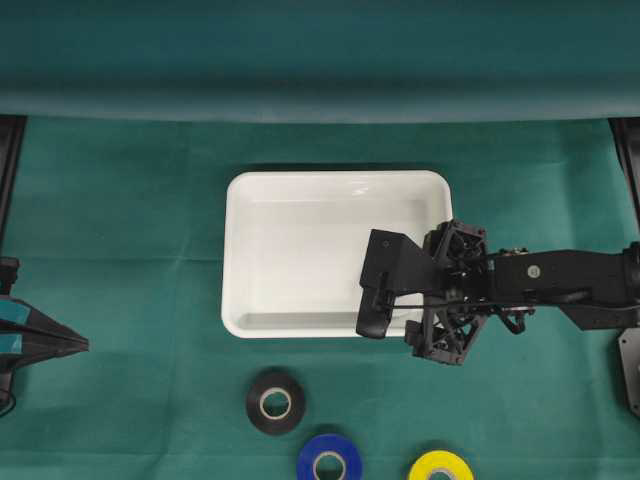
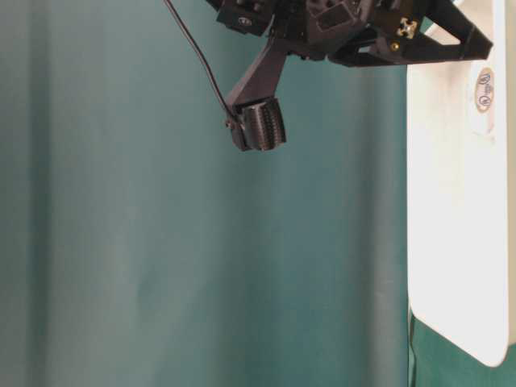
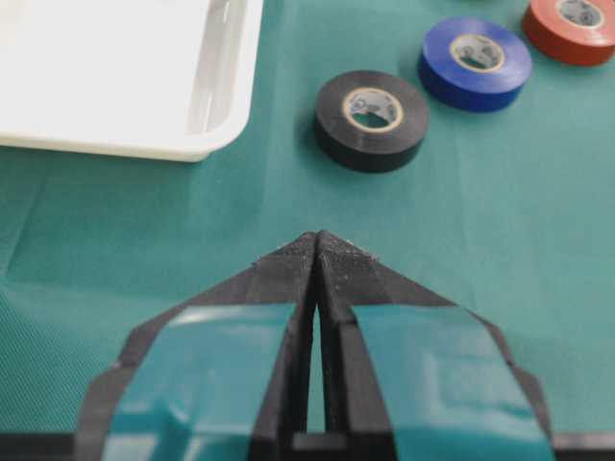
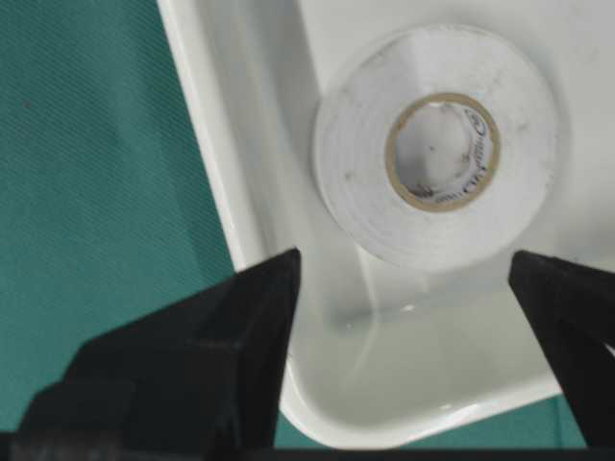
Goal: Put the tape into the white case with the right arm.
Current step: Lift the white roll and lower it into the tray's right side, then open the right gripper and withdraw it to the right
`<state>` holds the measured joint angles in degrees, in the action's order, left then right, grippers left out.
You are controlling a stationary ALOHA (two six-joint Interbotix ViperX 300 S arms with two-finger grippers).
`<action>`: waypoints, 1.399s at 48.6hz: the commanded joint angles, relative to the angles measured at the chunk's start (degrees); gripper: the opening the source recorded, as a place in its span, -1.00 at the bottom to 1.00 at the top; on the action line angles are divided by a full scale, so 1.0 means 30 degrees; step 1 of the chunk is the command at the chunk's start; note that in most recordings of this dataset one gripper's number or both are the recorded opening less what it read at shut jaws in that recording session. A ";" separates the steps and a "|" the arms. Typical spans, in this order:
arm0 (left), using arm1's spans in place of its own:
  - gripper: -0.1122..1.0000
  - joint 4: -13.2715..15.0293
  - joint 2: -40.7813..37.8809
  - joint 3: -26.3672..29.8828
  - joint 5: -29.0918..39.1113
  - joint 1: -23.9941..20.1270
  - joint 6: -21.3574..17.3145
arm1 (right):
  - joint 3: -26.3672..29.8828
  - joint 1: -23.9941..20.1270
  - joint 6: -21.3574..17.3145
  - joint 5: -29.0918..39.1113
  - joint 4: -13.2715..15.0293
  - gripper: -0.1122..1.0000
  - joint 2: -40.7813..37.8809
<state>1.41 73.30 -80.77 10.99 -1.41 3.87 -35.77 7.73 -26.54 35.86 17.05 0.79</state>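
A white tape roll [image 4: 356, 163] lies flat on the floor of the white case [image 4: 207, 125], near one of its rounded corners. My right gripper [image 4: 404, 257] hangs above the roll. It is open, its two black fingers stand wide apart and there is nothing between them. From overhead the right gripper [image 1: 450, 292] is over the right end of the case [image 1: 290, 240], and the arm hides the white roll there. My left gripper [image 3: 317, 240], with teal bands, is shut and empty at the left edge of the table [image 1: 85, 345].
Three more tape rolls lie on the green cloth in front of the case: black [image 1: 275, 402], blue [image 1: 328, 462] and yellow [image 1: 440, 467]. The left wrist view shows the black roll [image 3: 372, 120], the blue roll [image 3: 475, 62] and a red roll [image 3: 569, 29].
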 commanded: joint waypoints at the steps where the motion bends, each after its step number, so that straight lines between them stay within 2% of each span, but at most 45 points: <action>1: -0.80 0.0000 -0.0146 0.0234 -0.0205 -0.0117 0.0059 | 0.0176 0.0000 -0.0029 -0.0029 0.0059 0.44 0.0615; 13: -0.80 0.0029 -0.0146 0.0234 -0.0205 -0.0146 0.0029 | -0.0762 0.0000 -0.0029 0.0586 0.0059 0.44 0.2109; 25: -0.80 0.0000 -0.0146 0.0234 -0.0205 -0.0176 0.0059 | -0.4014 0.0029 -0.0059 0.0527 0.0059 0.44 0.6094; 32: -0.80 0.0029 -0.0088 0.0205 -0.0205 -0.0322 0.0146 | -0.6123 0.0000 -0.0059 -0.0674 0.0059 0.44 0.8760; 43: -0.80 0.0029 -0.0088 0.0176 -0.0205 -0.0527 0.0205 | -0.9609 0.0000 -0.0088 -0.3809 0.0059 0.44 1.3564; 50: -0.80 0.0000 -0.0088 0.0176 -0.0205 -0.0586 0.0205 | -1.1074 0.0029 -0.0117 -0.3867 0.0059 0.43 1.6318; 57: -0.80 0.0029 -0.0088 0.0176 -0.0205 -0.0645 0.0205 | -1.1572 0.0029 -0.0322 -0.3545 0.0059 0.42 1.7197; 68: -0.80 0.0000 -0.0088 0.0176 -0.0205 -0.0674 0.0205 | -1.1543 0.0000 -0.0498 -0.3662 -0.0029 0.42 1.6846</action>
<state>1.32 73.48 -80.77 10.99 -3.16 4.48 -71.28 7.73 -27.95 25.40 17.05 52.12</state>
